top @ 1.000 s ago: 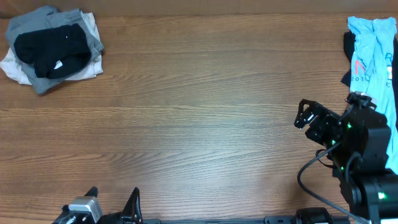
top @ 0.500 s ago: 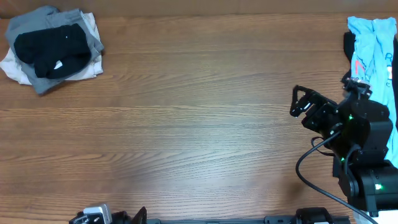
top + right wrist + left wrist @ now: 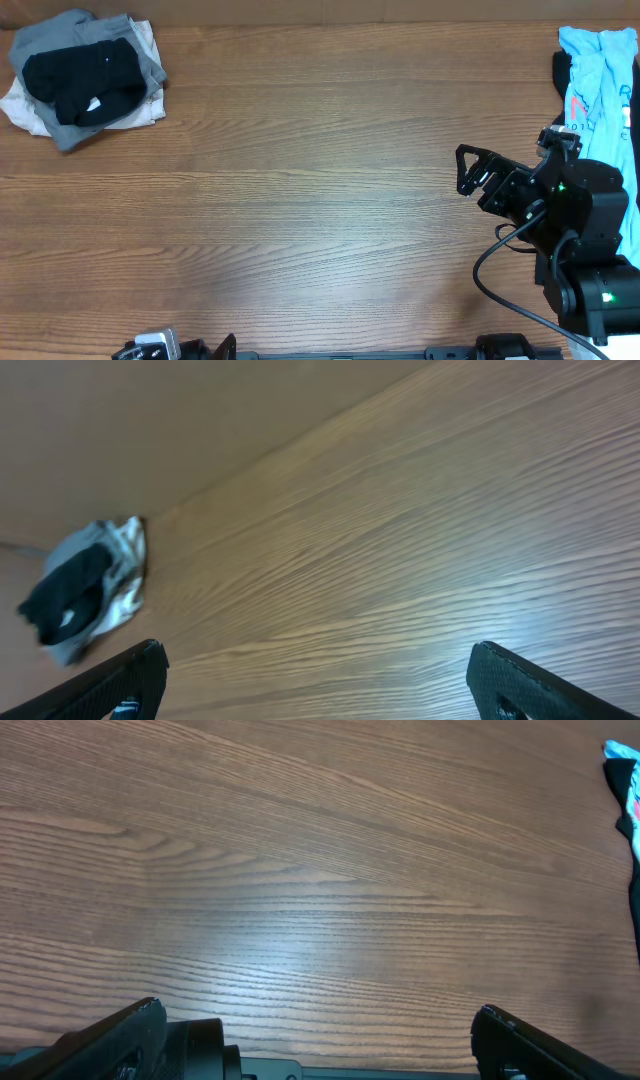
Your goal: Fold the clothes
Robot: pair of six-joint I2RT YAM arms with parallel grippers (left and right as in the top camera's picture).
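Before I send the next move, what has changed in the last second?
The right gripper swung left, further out over the bare table, fingers open and empty. The left gripper drew back slightly at the near edge, also open. Nothing was taken or released. The clothes pile and the light-blue shirt stayed put.

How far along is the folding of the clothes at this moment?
Done: perhaps the black, grey and white pile at the far left, stacked; neatly folded I cannot tell. In hand: nothing; the left gripper and right gripper are open and empty. Left: the crumpled light-blue shirt at the right edge.
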